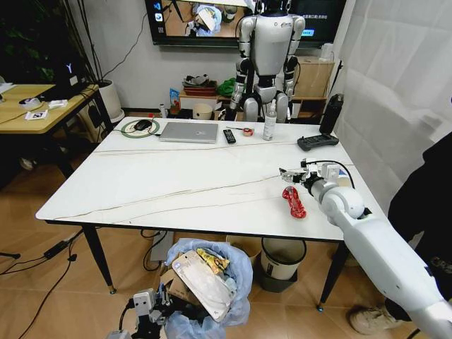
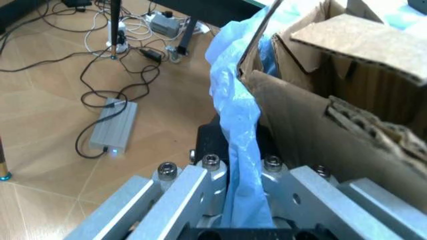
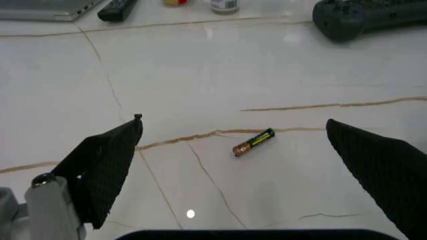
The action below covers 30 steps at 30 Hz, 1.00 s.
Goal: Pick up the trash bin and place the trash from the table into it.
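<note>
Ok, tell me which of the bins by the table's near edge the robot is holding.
The trash bin with the blue bag, litter-stuffed; the left gripper clamps its bag. The cream bin stands untouched under the table.

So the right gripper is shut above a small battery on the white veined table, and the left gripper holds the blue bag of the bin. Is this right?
Not quite: the right gripper is open, its jaws wide apart above the small battery on the white veined table, as the right wrist view shows. The left gripper does hold the blue bag.

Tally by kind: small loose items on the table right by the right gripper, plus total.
red wrapper: 1
battery: 1
Total: 2
</note>
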### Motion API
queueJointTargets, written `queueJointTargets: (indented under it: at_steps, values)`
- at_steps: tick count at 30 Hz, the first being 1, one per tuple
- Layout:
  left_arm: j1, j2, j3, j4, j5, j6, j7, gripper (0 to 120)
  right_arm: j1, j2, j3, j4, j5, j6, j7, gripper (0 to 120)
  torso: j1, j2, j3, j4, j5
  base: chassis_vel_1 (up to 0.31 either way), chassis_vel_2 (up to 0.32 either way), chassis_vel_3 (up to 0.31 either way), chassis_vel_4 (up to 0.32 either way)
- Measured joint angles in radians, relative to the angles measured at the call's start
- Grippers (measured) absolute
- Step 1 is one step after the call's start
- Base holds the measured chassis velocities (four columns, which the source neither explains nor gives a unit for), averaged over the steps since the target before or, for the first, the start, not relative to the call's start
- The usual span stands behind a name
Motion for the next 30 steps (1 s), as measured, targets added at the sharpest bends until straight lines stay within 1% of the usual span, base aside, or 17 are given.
queueJointTargets:
  at_steps: [8, 16, 22, 30]
  values:
    - [0.000, -0.003, 0.003, 0.002, 0.003, -0.002, 0.001, 0, 0.026, 0.023, -0.006, -0.067, -0.008, -0.016, -0.001, 100, 0.000, 0.000, 0.000, -0.0001, 0.0001, 0.000, 0.000, 0.000, 0.000]
    - [0.002, -0.005, 0.002, 0.004, 0.003, -0.005, 0.001, 0, 0.047, 0.035, -0.019, -0.099, -0.015, -0.016, -0.012, 100, 0.000, 0.000, 0.000, -0.0002, -0.0001, 0.000, 0.000, 0.000, 0.000]
    - [0.003, -0.010, 0.001, -0.001, 0.006, -0.006, 0.001, 0, 0.073, 0.068, -0.040, -0.151, -0.045, -0.005, -0.030, 100, 0.000, 0.000, 0.000, -0.0001, -0.0001, 0.000, 0.000, 0.000, 0.000]
    - [0.005, -0.011, 0.000, -0.004, 0.007, -0.007, 0.001, 0, 0.087, 0.084, -0.050, -0.196, -0.076, 0.009, -0.042, 100, 0.000, 0.000, 0.000, 0.0000, 0.0000, 0.000, 0.000, 0.000, 0.000]
